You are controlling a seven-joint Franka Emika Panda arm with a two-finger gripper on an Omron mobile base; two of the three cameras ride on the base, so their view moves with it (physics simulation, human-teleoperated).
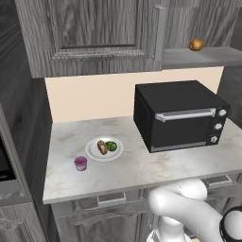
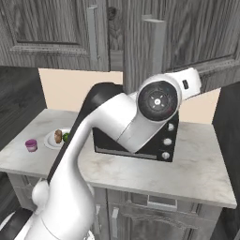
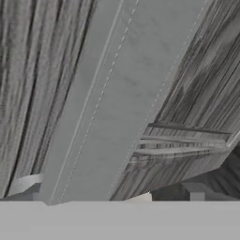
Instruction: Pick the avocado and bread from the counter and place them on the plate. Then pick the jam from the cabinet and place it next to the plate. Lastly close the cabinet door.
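Resting on the counter point(image 1: 142, 170), the plate point(image 1: 93, 153) carries the bread point(image 1: 101, 147) and the avocado point(image 1: 111, 146) side by side, the bread to the left of the avocado in the left base view. The jam point(image 1: 81, 163) is set on the counter just beside the plate, at its near left edge and apart from its rim. A black microwave point(image 1: 177, 116) is placed to the right of the plate, against the wall. Above it, the cabinet point(image 1: 94, 35) is seen with one door swung open, so that its shelf point(image 1: 198, 56) is exposed with an orange-brown fruit point(image 1: 196, 45) on it. In the right base view the arm is raised to the open door point(image 2: 150, 42). In the hand view a pale grey handle point(image 3: 117, 98) is seen close up. The claw is spread fully and nothing is held in it.
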